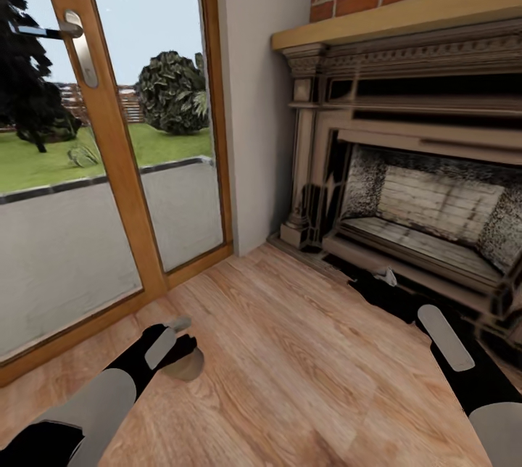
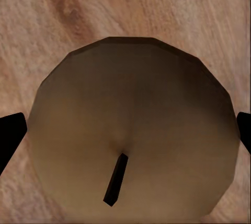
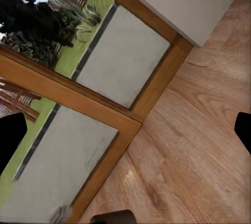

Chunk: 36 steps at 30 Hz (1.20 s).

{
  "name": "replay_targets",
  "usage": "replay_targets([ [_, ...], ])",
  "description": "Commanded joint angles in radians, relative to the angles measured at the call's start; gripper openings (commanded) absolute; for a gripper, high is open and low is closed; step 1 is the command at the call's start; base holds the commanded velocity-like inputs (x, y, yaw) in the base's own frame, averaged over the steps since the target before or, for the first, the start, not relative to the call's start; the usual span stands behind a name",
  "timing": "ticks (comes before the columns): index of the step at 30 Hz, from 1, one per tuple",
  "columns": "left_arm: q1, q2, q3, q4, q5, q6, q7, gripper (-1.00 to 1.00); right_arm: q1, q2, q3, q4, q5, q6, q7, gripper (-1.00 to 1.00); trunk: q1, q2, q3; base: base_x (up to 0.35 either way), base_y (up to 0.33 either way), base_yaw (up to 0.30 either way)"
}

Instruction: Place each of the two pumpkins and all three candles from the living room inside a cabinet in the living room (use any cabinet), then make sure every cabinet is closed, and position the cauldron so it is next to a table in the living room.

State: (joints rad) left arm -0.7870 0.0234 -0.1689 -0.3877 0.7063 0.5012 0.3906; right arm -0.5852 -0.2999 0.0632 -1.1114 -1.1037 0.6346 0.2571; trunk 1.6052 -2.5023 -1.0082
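A stubby beige candle [image 1: 185, 368] stands on the wooden floor near the glass door. The left wrist view looks straight down on its top [image 2: 130, 104] and dark wick. My left gripper [image 1: 181, 341] hangs right over it, open, with one black fingertip [image 2: 10, 135] on each side of the candle at its rim [image 2: 125, 130]. My right gripper [image 1: 377, 283] is open and holds nothing, low in front of the fireplace hearth; in its wrist view [image 3: 125, 130] it looks across the floor at the door frame. The pumpkins, cabinet, cauldron and table are out of view.
A wood-framed glass door [image 1: 109, 162] with a metal handle fills the left side. A grey wall corner [image 1: 254, 104] separates it from a carved fireplace [image 1: 406, 184] under a brick chimney breast. The raised hearth edge [image 1: 406, 264] lies close to my right arm.
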Motion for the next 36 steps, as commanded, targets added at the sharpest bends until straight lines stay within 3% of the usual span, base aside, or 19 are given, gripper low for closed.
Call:
replay_targets([
  [1,0.0,0.001,-0.009,-0.003,0.009,0.006,0.012,-1.0,-0.001,-0.001,0.001,0.001,-0.001,0.002,0.002,1.0,-0.001,0.0,0.004,0.0,0.0,-0.248],
  [15,0.0,0.009,-0.011,-0.043,0.01,0.116,0.008,-1.0,-0.001,-0.001,0.002,0.001,-0.001,0.0,0.002,1.0,-0.001,0.0,0.026,0.0,0.0,-0.245],
  [36,0.0,0.01,-0.01,-0.049,0.018,0.125,0.007,-1.0,-0.001,0.002,0.002,0.005,0.001,-0.002,0.004,1.0,-0.001,0.0,0.049,0.0,0.0,-0.226],
])
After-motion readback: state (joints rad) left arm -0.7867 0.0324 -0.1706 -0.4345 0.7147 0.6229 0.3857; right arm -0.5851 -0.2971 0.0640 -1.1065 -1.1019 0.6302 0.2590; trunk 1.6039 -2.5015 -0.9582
